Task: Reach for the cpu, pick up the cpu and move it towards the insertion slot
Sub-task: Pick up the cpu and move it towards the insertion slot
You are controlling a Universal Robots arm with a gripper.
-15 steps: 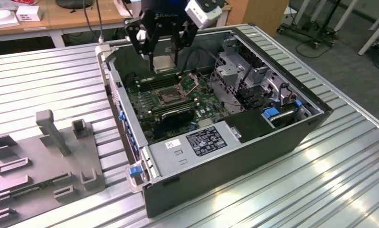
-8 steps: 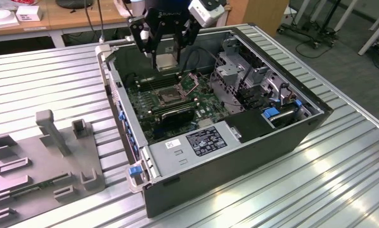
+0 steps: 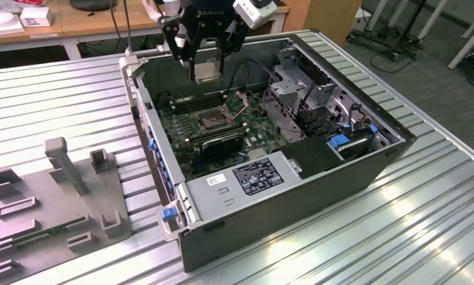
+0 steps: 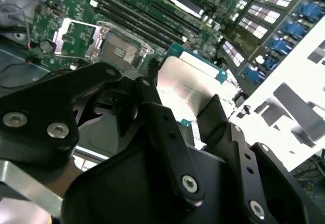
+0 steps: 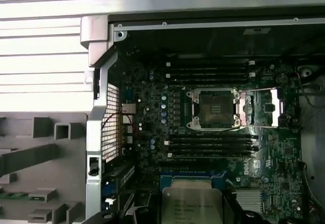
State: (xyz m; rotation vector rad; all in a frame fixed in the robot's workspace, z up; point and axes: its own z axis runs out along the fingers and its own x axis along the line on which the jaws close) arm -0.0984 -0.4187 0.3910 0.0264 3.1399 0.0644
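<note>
The gripper [image 3: 207,59] is holding the cpu [image 3: 206,72] clamped between its fingers, hanging above the open computer case [image 3: 379,155]. The pick-up appears done; the insertion slot [image 3: 208,120] is lying open below on the green circuit board [image 3: 221,139], the chip not yet over it.

the cpu [image 3: 206,71] [image 4: 187,89] [image 5: 192,205], a thin square chip with a pale silvery face, is pinched between the fingers of the gripper [image 3: 208,66], held in the air. the insertion slot [image 3: 208,120] [image 4: 118,45] [image 5: 215,109], a shiny metal frame with a dark centre on green board, lies open below and ahead of the gripper, well apart from the chip.
</note>
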